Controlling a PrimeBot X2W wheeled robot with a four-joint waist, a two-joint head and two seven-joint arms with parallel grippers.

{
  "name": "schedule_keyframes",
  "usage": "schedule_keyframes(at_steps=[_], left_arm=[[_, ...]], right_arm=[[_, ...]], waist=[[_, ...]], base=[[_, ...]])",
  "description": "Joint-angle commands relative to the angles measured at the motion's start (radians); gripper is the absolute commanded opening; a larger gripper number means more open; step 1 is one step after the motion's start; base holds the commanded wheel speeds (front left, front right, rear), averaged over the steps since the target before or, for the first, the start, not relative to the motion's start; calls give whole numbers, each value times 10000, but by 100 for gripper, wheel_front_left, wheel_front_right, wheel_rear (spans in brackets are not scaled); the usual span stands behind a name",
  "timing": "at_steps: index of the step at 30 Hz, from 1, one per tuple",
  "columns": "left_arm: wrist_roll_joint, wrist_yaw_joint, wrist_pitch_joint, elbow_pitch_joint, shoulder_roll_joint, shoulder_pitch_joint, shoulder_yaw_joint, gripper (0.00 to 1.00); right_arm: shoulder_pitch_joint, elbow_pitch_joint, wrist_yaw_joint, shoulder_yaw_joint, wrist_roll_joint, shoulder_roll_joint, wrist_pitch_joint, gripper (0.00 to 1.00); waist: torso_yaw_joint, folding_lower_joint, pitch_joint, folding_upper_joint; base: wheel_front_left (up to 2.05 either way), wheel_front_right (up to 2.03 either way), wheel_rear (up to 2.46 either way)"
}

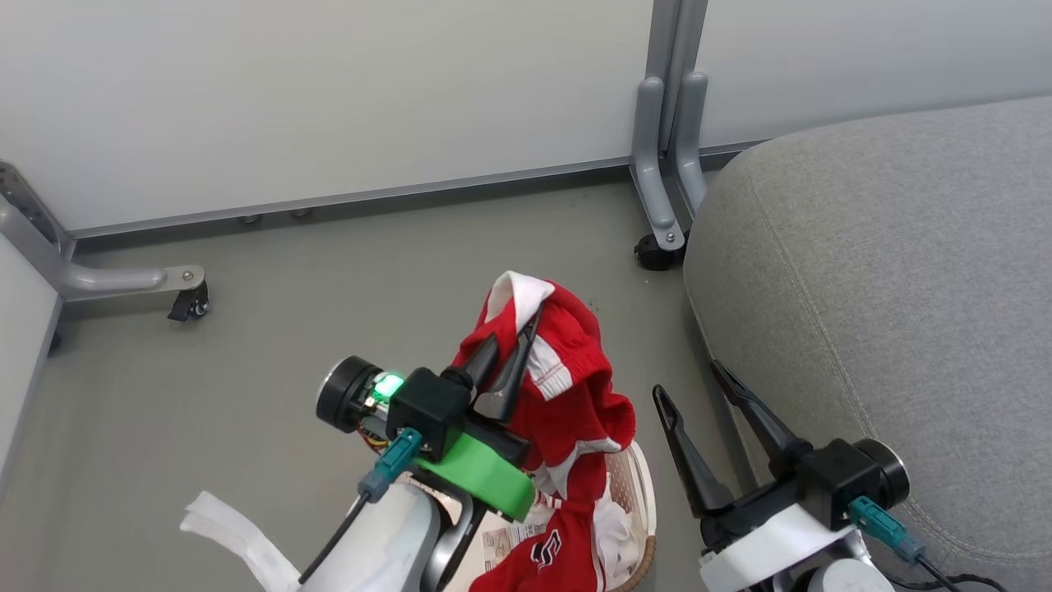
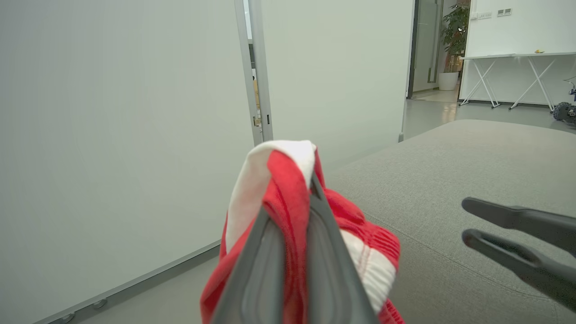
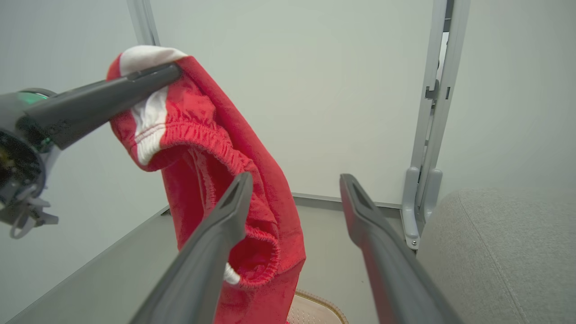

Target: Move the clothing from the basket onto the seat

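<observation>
your left gripper (image 1: 526,329) pinches the clothing (image 1: 575,403) at its white-trimmed waistband, hanging above the basket (image 1: 643,485). it looks light and limp, likely to drag. your right gripper (image 1: 686,380) gapes empty beside the seat (image 1: 888,271).

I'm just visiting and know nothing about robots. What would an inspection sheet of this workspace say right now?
Surface: grey floor; grey fabric seat at the right, no clothing on its visible part.
Job's things: red clothing lifted, trailing down into the cream basket.
Clutter: white strip beside the left forearm, kind unclear.
Grippers: left gripper shut on the clothing; right gripper open, holding nothing.
Cables: black cable on a teal plug at each wrist.
Surroundings: white partition panels on grey wheeled legs.
</observation>
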Motion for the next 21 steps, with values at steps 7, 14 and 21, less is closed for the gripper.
schedule_keyframes(at_steps=[7, 14, 21], left_arm=[[-245, -180, -9, -63, -129, -486, -798, 0], [-710, -49, 30, -239, -148, -841, -1726, 0], [-1044, 218, 16, -228, -144, -1079, -2387, 0]], right_arm=[[-501, 487, 1, 691, -110, -155, -32, 100], [-786, 724, 1, 961, -148, -160, -32, 100], [-680, 1201, 1, 954, 61, -74, -30, 100]], waist=[[44, 1, 29, 0], [21, 1, 23, 0], [71, 1, -10, 0]], base=[[0, 0, 0], [0, 0, 0], [0, 0, 0]])
